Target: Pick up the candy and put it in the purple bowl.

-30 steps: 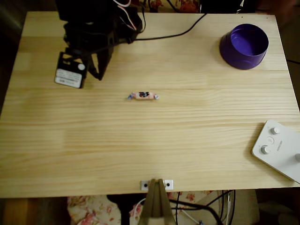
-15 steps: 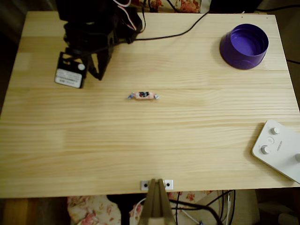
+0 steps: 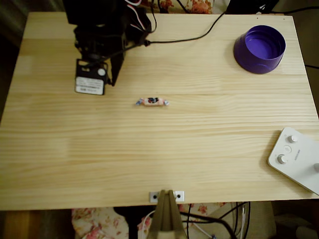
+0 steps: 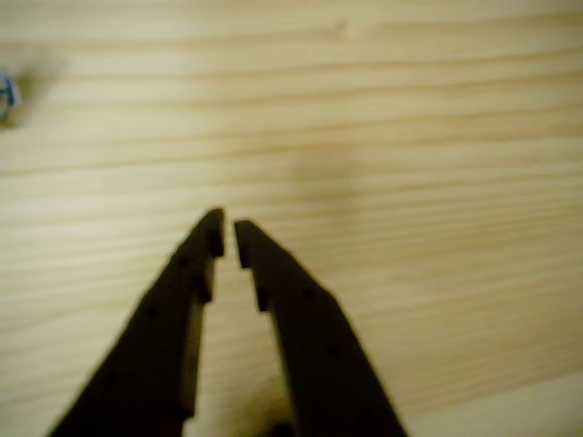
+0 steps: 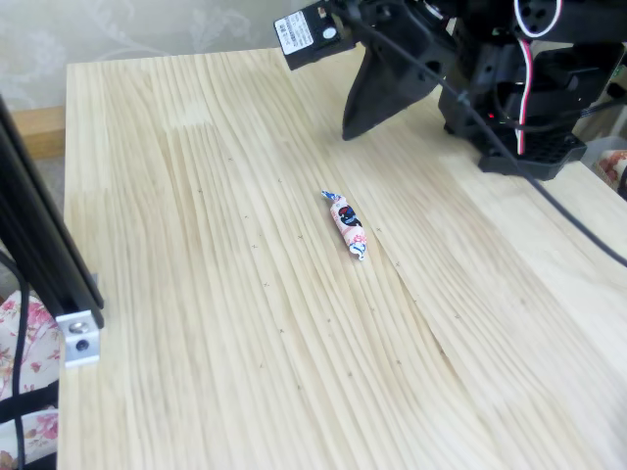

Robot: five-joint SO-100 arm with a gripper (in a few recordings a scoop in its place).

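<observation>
From overhead, my gripper (image 3: 110,79) hangs over the table (image 3: 164,159) near its far left corner, black against the pale wood, with the white-labelled block of the wrist just to its left. The candy (image 3: 152,102) lies flat near the middle of the table, below and to the right of my tips, apart from them and untouched. The bowl (image 3: 259,49) stands at the far right corner, well away from both, and nothing shows inside it. A white box (image 3: 296,159) sits at the right edge, nearer the camera.

In the wrist view my gripper (image 4: 228,233) is nearly closed: the two dark fingers (image 4: 182,300) run to points with only a thin slit between them, and nothing is held. Under them is bare, blurred wood. A bluish speck at the left edge may be a wrapper end, but it is too blurred to say.

In the fixed view the candy (image 5: 347,223) lies on the boards, one twisted end toward my gripper (image 5: 351,130), which hangs near it but clear of it.

So I judge the task barely begun: nothing is grasped, and the reach, the opening, the pinch, the carry and the drop are all left.
</observation>
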